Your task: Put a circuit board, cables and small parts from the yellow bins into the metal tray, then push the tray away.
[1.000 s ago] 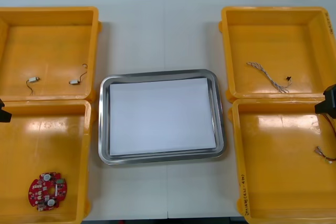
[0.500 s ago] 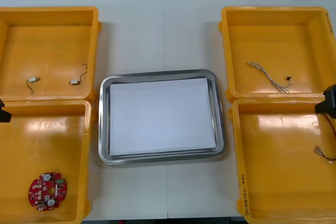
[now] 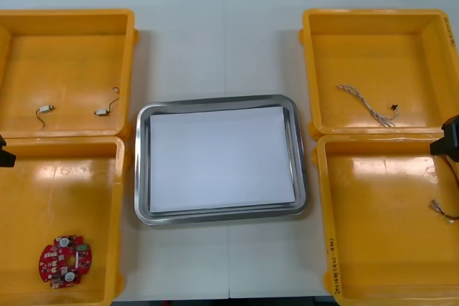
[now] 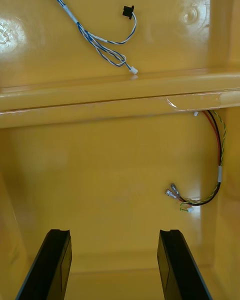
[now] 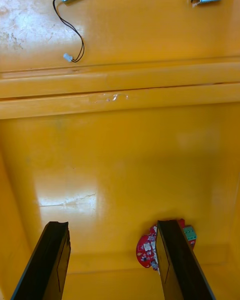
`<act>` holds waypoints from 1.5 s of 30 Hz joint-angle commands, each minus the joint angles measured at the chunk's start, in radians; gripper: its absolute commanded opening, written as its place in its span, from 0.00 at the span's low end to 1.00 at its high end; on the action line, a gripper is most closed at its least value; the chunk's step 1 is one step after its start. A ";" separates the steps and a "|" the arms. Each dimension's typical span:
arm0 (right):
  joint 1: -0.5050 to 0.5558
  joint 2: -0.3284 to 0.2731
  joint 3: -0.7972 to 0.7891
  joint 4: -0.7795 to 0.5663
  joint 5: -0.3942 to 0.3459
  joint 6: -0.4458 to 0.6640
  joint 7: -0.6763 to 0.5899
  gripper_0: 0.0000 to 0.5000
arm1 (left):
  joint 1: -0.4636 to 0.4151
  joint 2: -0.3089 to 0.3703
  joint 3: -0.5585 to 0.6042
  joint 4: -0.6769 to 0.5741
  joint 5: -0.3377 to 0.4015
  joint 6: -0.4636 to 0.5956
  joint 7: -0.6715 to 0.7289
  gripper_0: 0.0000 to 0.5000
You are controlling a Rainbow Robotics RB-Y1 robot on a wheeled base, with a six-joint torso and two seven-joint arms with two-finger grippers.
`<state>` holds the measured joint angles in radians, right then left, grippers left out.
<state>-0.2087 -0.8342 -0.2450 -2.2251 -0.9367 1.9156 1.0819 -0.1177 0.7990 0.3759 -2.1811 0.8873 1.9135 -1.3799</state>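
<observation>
- Circuit board [image 3: 64, 261] is round and red. It lies in the yellow bin [image 3: 72, 198] at the near left corner of the surface, close to that bin's near wall.
- Your left claw [image 5: 111, 230] hangs over this same bin. Its two fingers are spread wide and hold nothing.
- From the left wrist, the board peeks out right beside one finger, and that finger hides part of it. So the board is not in the gap between the fingers. It sits off to one side, back from the tips.
- The board is round, so it has no long side to line up with. I think you need to bring the claw back toward the near edge and a little sideways. When the board is in the gap, go down.
- Your left arm is the close one for this job. The right arm is far across the surface.
- Your right claw [image 4: 112, 232] hangs over another yellow bin [image 3: 380, 213] at the near right corner. It is spread and holds nothing. A red and yellow cable [image 4: 215, 170] lies ahead of it, by the bin's side wall.
- The metal tray [image 3: 222, 99] sits in the middle of the surface, white inside, with nothing in it yet.
</observation>
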 commanded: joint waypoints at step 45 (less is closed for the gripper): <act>0.221 -0.088 -0.005 0.002 0.090 -0.145 0.587 1.00 | 0.133 -0.083 0.011 -0.111 0.001 0.006 0.133 1.00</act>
<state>-0.0288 -0.8796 -0.2447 -2.2182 -0.8641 1.8017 1.6456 -0.0324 0.7523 0.3758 -2.2357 0.8974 1.9137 -1.3747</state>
